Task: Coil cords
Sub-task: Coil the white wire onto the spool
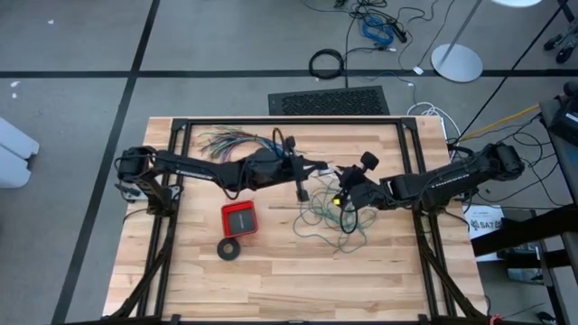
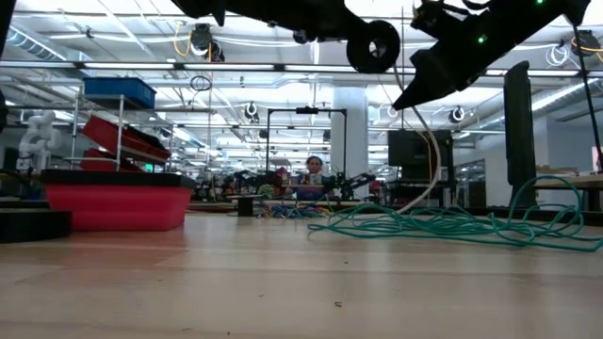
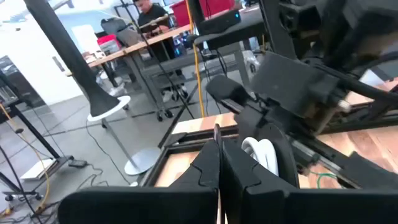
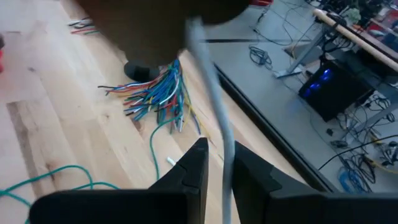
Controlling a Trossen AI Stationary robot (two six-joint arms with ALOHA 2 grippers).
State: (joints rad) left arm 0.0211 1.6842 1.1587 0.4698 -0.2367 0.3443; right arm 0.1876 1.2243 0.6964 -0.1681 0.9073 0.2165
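Right gripper (image 4: pixel 214 171): lower centre of the right wrist view, fingers slightly open around the thin white cord (image 4: pixel 211 81), which runs up between them toward the top of that frame
Right gripper place: centre right of the high view (image 1: pixel 346 194), raised over the wooden table (image 1: pixel 379 271), above the wire tangle
Left gripper: centre of the high view (image 1: pixel 327 168), just left of the right gripper; in the left wrist view (image 3: pixel 219 162) its fingers are pressed together, a white loop of cord showing just beside them; cannot tell if anything is caught between them
Long thin teal-green wire: loose tangle (image 1: pixel 330 217) on the table, centre of the high view, below both grippers; in the low view it sprawls flat across the right half (image 2: pixel 452 224)
White cord, low view: hangs in a curve from the dark arm at upper right down to the table (image 2: pixel 429 179)
Fanned bundle of many-coloured wires: upper left part of the table (image 1: pixel 230 142); upper centre-left in the right wrist view (image 4: pixel 155 93)
Red square box: lower left of centre (image 1: pixel 239 218), high view
Black tape-like ring (image 1: pixel 229 248): just below the box
Writing: white label at the right edge of the high view (image 1: pixel 486 219), text too small to read
Background: a person seated at a desk, top of the left wrist view (image 3: pixel 149 15)
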